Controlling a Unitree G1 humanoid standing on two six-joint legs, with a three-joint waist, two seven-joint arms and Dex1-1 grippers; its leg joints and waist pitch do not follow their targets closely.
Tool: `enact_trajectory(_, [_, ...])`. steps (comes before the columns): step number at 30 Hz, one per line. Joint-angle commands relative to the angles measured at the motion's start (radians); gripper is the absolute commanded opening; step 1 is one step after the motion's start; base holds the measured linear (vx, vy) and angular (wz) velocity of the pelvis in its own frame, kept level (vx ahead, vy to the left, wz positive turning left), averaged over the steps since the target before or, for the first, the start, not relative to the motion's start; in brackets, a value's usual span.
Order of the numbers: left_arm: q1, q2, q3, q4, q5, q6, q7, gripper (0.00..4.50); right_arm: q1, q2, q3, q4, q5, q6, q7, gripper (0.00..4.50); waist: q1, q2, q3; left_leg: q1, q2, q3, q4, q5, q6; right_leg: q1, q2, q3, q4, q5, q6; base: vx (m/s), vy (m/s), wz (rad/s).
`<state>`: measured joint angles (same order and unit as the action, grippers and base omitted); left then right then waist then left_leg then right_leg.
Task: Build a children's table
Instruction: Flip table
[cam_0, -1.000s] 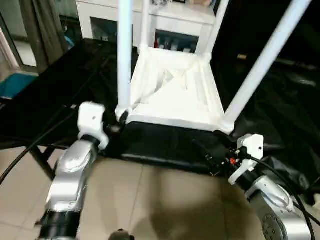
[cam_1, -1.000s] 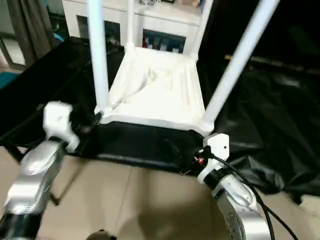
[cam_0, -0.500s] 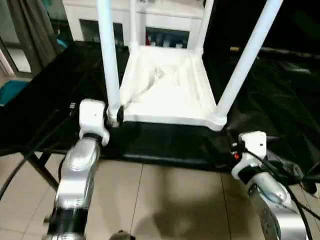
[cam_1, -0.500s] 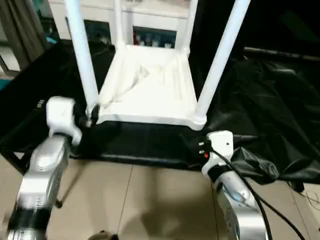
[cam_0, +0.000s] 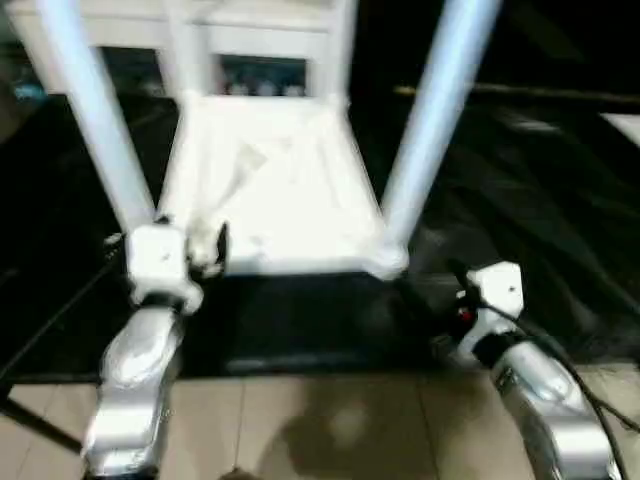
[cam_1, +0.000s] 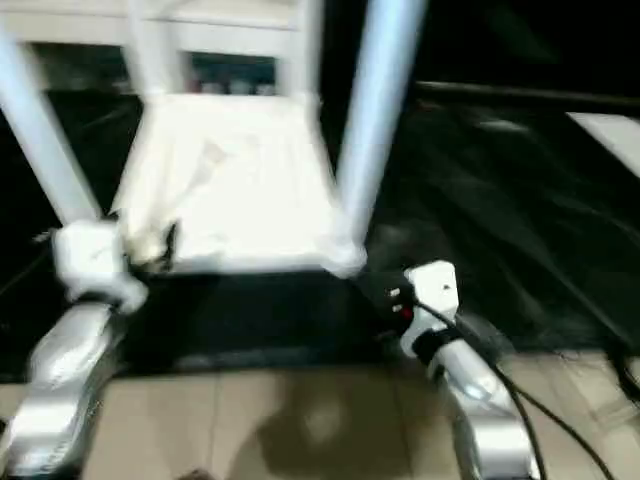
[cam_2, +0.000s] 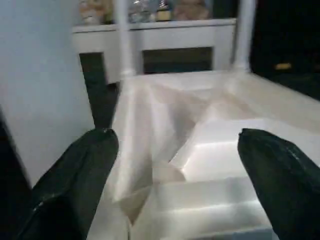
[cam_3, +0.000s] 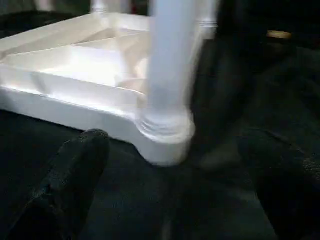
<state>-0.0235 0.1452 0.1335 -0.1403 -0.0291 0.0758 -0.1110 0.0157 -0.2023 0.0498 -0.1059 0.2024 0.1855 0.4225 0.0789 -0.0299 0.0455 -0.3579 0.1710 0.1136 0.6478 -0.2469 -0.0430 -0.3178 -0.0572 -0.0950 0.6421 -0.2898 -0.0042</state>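
The children's table (cam_0: 270, 190) lies upside down on the black-draped table, its white legs pointing up. My left gripper (cam_0: 207, 252) is open at the top's near edge, just inside the near-left leg (cam_0: 95, 130). In the left wrist view its fingers (cam_2: 80, 175) stand wide apart, with the ribbed underside (cam_2: 200, 145) between them and nothing held. My right gripper (cam_0: 448, 288) is open a little in front and to the right of the near-right corner socket (cam_0: 388, 262). The right wrist view has the near-right leg (cam_3: 169, 60) and its socket (cam_3: 165, 131) ahead, between the spread fingers (cam_3: 75, 175).
The black cloth (cam_0: 520, 190) spreads wrinkled to the right of the white top. A white cabinet with glass doors (cam_0: 255, 60) stands behind. Tiled floor (cam_0: 330, 420) lies below the black table's near edge.
The camera has swung, so the whole picture has shifted. My left gripper has gone from the near-left socket to the near edge just inside that leg. Both grippers stay open.
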Motion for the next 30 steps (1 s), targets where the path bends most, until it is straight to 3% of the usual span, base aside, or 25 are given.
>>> enact_trajectory(1, [0.068,-0.022,0.009,-0.074,-0.059,-0.017,-0.034,4.45,0.027,-0.024,0.002,-0.027,0.027,0.001,0.045,4.5,-0.016,0.008,-0.095,0.145,0.148,-0.131,-0.009,1.108,0.31,-0.111,-0.087,0.099,0.017,0.35,-0.045,0.235,-0.004,-0.06])
enact_trajectory(2, [0.068,-0.022,0.009,-0.074,-0.059,-0.017,-0.034,4.45,0.027,-0.024,0.002,-0.027,0.027,0.001,0.045,4.5,-0.016,0.008,-0.095,0.145,0.148,-0.131,-0.009,1.108,0.31,-0.111,-0.087,0.099,0.017,0.35,-0.045,0.235,-0.004,-0.06])
enact_trajectory(3, [0.101,-0.027,-0.001,-0.098,-0.086,-0.03,-0.059,4.45,0.034,-0.035,0.005,-0.033,0.036,0.004,0.066,4.5,0.0,-0.019,-0.087,0.071,0.025,-0.093,0.008,1.174,0.26,-0.069,-0.069,0.128,-0.005,0.536,0.006,0.099,0.016,-0.16])
enact_trajectory(4, [0.123,-0.031,-0.008,-0.115,-0.103,-0.038,-0.075,4.45,0.04,-0.043,0.006,-0.037,0.044,0.006,0.082,4.5,0.01,-0.035,-0.077,0.041,-0.018,-0.055,0.0,1.004,0.224,-0.049,-0.044,0.128,-0.019,0.588,0.013,0.061,-0.008,-0.03])
enact_trajectory(5, [0.149,-0.03,-0.02,-0.131,-0.114,-0.052,-0.092,4.45,0.044,-0.05,0.005,-0.039,0.046,0.005,0.091,4.5,0.019,-0.041,-0.076,0.014,-0.038,-0.023,-0.022,0.721,0.162,-0.012,-0.03,0.136,-0.021,0.688,-0.002,0.061,-0.008,-0.03])
enact_trajectory(6, [0.149,-0.03,-0.02,-0.131,-0.114,-0.052,-0.092,4.45,0.044,-0.05,0.005,-0.039,0.046,0.005,0.091,4.5,0.022,-0.041,-0.075,0.01,-0.031,-0.017,-0.032,0.605,0.131,-0.004,-0.034,0.136,-0.023,0.703,-0.016,0.0,0.0,0.0])
enact_trajectory(7, [0.185,-0.028,-0.04,-0.148,-0.117,-0.065,-0.108,4.45,0.049,-0.06,0.001,-0.043,0.059,0.01,0.11,4.5,0.019,-0.046,-0.069,0.001,-0.013,-0.007,-0.055,0.414,0.074,0.008,-0.036,0.139,-0.029,0.695,-0.037,-0.013,-0.063,0.06])
enact_trajectory(8, [0.203,-0.03,-0.05,-0.154,-0.119,-0.073,-0.115,4.45,0.052,-0.067,-0.001,-0.044,0.061,0.009,0.118,4.5,0.015,-0.04,-0.056,-0.009,0.001,-0.009,-0.08,0.237,0.019,0.018,-0.041,0.132,-0.038,0.6,-0.051,-0.013,-0.063,0.06])
enact_trajectory(9, [0.211,-0.031,-0.056,-0.157,-0.118,-0.077,-0.115,4.45,0.052,-0.071,-0.005,-0.043,0.06,0.007,0.118,4.5,0.012,-0.034,-0.043,0.003,0.017,-0.009,-0.102,0.056,-0.021,0.008,-0.045,0.123,-0.059,0.399,-0.055,-0.043,-0.07,-0.01])
enact_trajectory(10, [0.211,-0.031,-0.056,-0.157,-0.118,-0.077,-0.115,4.45,0.052,-0.071,-0.005,-0.043,0.06,0.007,0.118,4.5,0.009,-0.034,-0.038,0.01,0.023,-0.008,-0.11,-0.021,-0.029,0.003,-0.047,0.121,-0.068,0.292,-0.061,0.0,0.0,0.0])
enact_trajectory(11, [0.213,-0.033,-0.06,-0.156,-0.115,-0.079,-0.112,4.45,0.049,-0.072,-0.012,-0.038,0.059,0.005,0.114,4.5,0.007,-0.038,-0.033,0.017,0.03,-0.004,-0.119,-0.122,-0.031,-0.001,-0.051,0.126,-0.08,0.123,-0.075,0.0,0.0,0.0])
enact_trajectory(12, [0.212,-0.033,-0.059,-0.159,-0.106,-0.079,-0.104,4.45,0.038,-0.075,-0.02,-0.024,0.045,-0.002,0.102,4.5,0.01,-0.035,-0.03,0.016,0.036,0.002,-0.125,-0.155,-0.029,-0.004,-0.053,0.128,-0.088,0.016,-0.081,-0.072,-0.04,0.04])
enact_trajectory(14, [0.208,-0.036,-0.042,-0.153,-0.101,-0.084,-0.092,4.45,0.03,-0.077,-0.021,-0.017,0.048,-0.007,0.104,4.5,0.01,-0.033,-0.028,0.018,0.044,0.011,-0.129,-0.19,-0.03,-0.017,-0.052,0.129,-0.093,-0.08,-0.088,-0.109,-0.024,0.05])
enact_trajectory(15, [0.207,-0.037,-0.035,-0.151,-0.099,-0.086,-0.088,4.45,0.027,-0.077,-0.021,-0.014,0.049,-0.008,0.106,4.5,0.008,-0.035,-0.027,0.013,0.046,0.012,-0.132,-0.203,-0.034,-0.018,-0.052,0.127,-0.096,-0.12,-0.087,-0.08,-0.002,0.04])
enact_trajectory(18, [0.206,-0.035,0.01,-0.13,-0.082,-0.101,-0.048,4.45,0.034,-0.091,-0.023,-0.028,0.086,0.0,0.149,4.5,0.007,-0.034,-0.028,0.01,0.046,0.013,-0.133,-0.227,-0.038,-0.024,-0.053,0.128,-0.1,-0.156,-0.076,-0.042,0.004,0.0])
enact_trajectory(22, [0.168,-0.003,0.107,-0.073,-0.045,-0.099,0.059,4.45,0.059,-0.147,0.008,-0.078,0.168,0.061,0.298,4.5,0.008,-0.033,-0.031,0.006,0.043,0.012,-0.129,-0.211,-0.022,-0.024,-0.049,0.128,-0.098,-0.106,-0.073,0.0,0.0,0.0])
enact_trajectory(25, [0.129,0.021,0.128,-0.04,-0.059,-0.085,0.058,4.45,0.045,-0.149,0.013,-0.069,0.169,0.061,0.31,4.5,0.009,-0.037,-0.034,0.001,0.039,0.012,-0.127,-0.173,-0.011,-0.024,-0.051,0.127,-0.096,-0.081,-0.073,0.0,0.0,0.0])
enact_trajectory(26, [0.111,0.032,0.136,-0.025,-0.068,-0.078,0.055,4.45,0.038,-0.147,0.014,-0.062,0.168,0.059,0.312,4.5,0.011,-0.035,-0.038,0.006,0.041,0.012,-0.124,-0.138,-0.013,-0.027,-0.051,0.125,-0.092,-0.041,-0.083,0.0,0.0,0.0])
enact_trajectory(27, [0.03,0.072,0.141,0.033,-0.085,-0.031,0.027,4.45,0.005,-0.134,0.018,-0.032,0.163,0.049,0.309,4.5,0.011,-0.035,-0.04,0.007,0.039,0.012,-0.123,-0.115,-0.016,-0.028,-0.049,0.124,-0.086,-0.004,-0.092,0.0,0.0,0.0])
enact_trajectory(29, [0.021,0.075,0.141,0.039,-0.087,-0.027,0.025,4.45,0.002,-0.133,0.019,-0.029,0.162,0.048,0.309,4.5,0.011,-0.035,-0.043,0.01,0.036,0.013,-0.119,-0.09,-0.018,-0.03,-0.048,0.123,-0.08,0.037,-0.102,0.0,0.0,0.0])
enact_trajectory(30, [-0.01,0.085,0.143,0.06,-0.093,-0.015,0.019,4.45,-0.009,-0.129,0.022,-0.019,0.162,0.045,0.308,4.5,0.011,-0.036,-0.043,0.004,0.039,0.013,-0.121,-0.066,-0.021,-0.023,-0.049,0.12,-0.074,0.105,-0.116,0.0,0.0,0.0])
